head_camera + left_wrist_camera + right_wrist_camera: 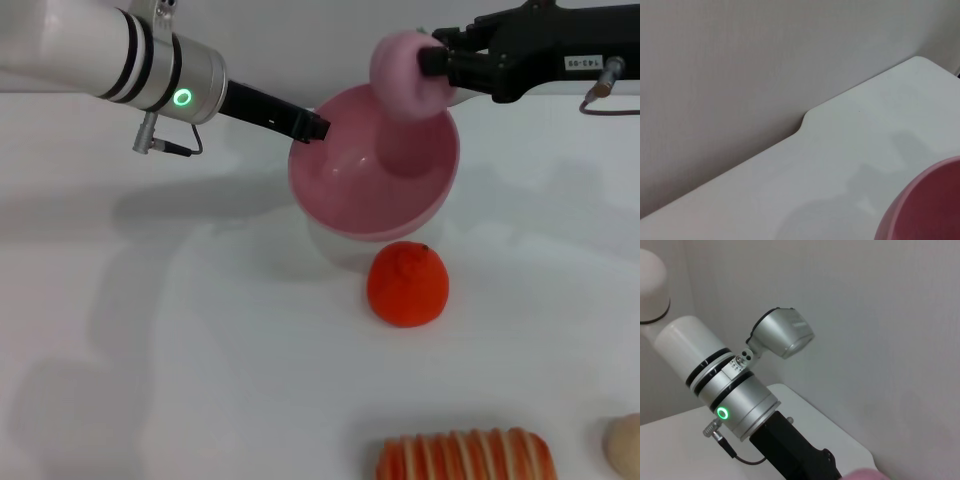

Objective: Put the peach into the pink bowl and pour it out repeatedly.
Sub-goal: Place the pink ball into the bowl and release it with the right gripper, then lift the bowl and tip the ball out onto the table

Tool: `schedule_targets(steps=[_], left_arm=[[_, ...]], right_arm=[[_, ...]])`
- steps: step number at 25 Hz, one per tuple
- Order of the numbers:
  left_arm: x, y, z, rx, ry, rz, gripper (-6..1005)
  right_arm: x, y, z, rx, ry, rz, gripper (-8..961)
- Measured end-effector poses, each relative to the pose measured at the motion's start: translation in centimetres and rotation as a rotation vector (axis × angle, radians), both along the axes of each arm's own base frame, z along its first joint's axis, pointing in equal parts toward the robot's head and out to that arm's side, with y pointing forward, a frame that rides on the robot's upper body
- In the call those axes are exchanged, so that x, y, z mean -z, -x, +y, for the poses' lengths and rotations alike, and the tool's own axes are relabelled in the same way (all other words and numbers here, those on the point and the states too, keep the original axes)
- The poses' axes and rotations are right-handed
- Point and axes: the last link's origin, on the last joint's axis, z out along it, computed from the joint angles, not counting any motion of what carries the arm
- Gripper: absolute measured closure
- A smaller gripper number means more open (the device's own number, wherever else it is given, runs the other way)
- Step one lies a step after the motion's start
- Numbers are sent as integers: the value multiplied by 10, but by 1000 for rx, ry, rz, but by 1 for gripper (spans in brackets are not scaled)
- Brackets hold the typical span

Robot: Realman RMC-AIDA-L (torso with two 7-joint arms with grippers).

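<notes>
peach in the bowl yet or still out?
Out. The right gripper holds the peach above the pink bowl's far rim; the left gripper grips the bowl's rim, and the bowl is empty.

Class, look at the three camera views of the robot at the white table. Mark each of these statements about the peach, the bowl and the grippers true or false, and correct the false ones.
1. The right gripper holds the peach above the pink bowl. True.
2. The peach lies at the bottom of the bowl. False: it is in the right gripper's jaws, over the bowl's far rim.
3. The left gripper is at the bowl's rim. True.
4. The orange-red fruit sits inside the bowl. False: it rests on the table, in front of the bowl.
5. The striped item at the near edge touches the bowl. False: it lies well apart.
</notes>
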Motion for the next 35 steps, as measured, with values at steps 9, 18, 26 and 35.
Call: schedule_targets(steps=[9,18,26,35], left_arm=[[0,2,0,3,-2,14,961],[-1,3,2,5,-15,23,962],[1,2,5,7,-48,16,962],[13,-16,8,62,-106,-45,962]], right_arm=[[0,0,0,2,-1,7,593],[-26,-13,-25,-210,-176,286,414],[-62,-79,-51,-240,-605,577,413],[-74,-171,-80,-40,-1121,631,413]])
